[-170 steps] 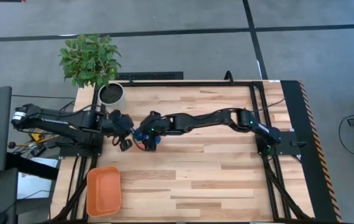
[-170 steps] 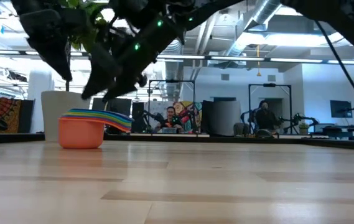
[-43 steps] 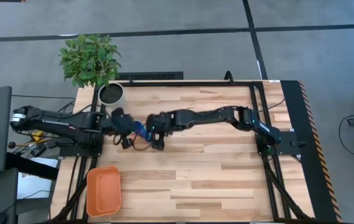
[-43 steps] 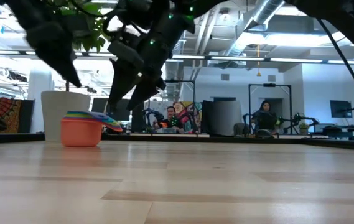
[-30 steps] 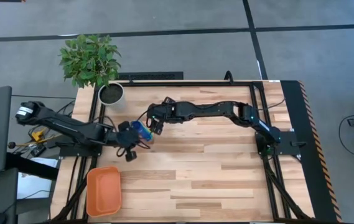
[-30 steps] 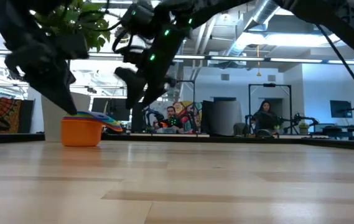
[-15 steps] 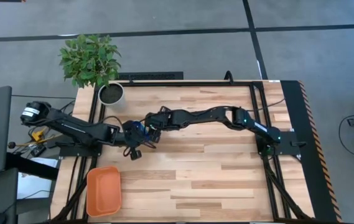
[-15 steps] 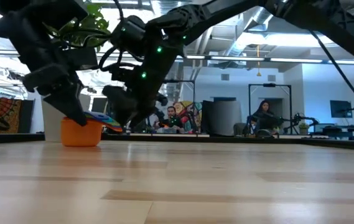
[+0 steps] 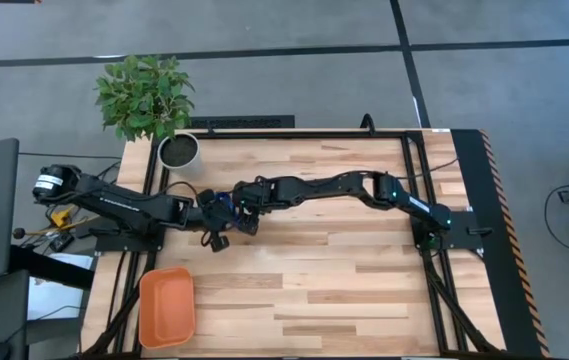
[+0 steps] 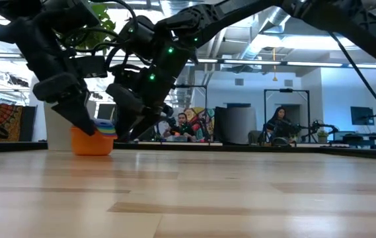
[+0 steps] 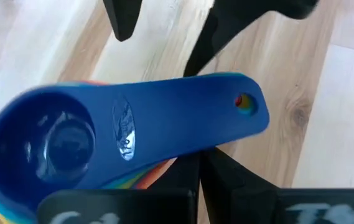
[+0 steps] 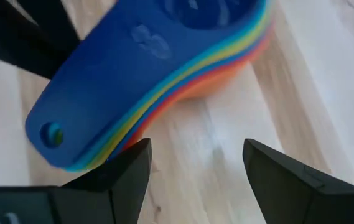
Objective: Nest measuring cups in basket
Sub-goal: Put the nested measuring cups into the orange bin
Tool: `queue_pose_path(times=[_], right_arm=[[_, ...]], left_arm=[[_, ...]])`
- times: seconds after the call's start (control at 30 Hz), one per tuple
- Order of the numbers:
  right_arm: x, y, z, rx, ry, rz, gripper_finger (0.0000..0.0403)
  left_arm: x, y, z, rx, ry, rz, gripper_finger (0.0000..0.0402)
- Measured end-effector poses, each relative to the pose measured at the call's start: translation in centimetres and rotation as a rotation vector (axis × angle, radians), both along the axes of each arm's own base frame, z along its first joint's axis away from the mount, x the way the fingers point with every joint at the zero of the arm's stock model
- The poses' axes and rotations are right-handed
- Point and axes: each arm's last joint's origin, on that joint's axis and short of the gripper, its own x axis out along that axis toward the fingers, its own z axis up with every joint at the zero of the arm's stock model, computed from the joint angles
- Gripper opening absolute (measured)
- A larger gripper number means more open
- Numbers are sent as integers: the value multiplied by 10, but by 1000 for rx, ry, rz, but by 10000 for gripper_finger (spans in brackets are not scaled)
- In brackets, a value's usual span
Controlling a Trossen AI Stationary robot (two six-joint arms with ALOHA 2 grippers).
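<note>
Between my two claws, near the tabletop's back left part, sits the stack of measuring cups, nested with a dark blue one on top and orange at the bottom. I have the left claw shut on nothing by the stack's handles, which fan out in rainbow layers. My right claw stands wide, its fingers spread apart just beside the handle tips without touching them. Well away from both claws, the orange basket lies at the tabletop's front left corner. Behind the left claw stands a white plant pot.
</note>
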Motion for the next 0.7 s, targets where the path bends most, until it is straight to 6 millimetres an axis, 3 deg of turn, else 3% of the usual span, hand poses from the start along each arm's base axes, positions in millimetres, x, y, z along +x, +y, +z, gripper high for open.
queue_pose_path(times=[0.3, 0.5, 0.7], right_arm=[[1, 7, 4, -3, 5, 23, 275], [0, 5, 17, -6, 30, 15, 275], [-1, 5, 23, -5, 47, 15, 275]], left_arm=[[1, 0, 1, -5, -14, -3, 0], [2, 0, 2, -11, -29, 2, 0], [-6, 0, 13, -41, -79, 28, 0]])
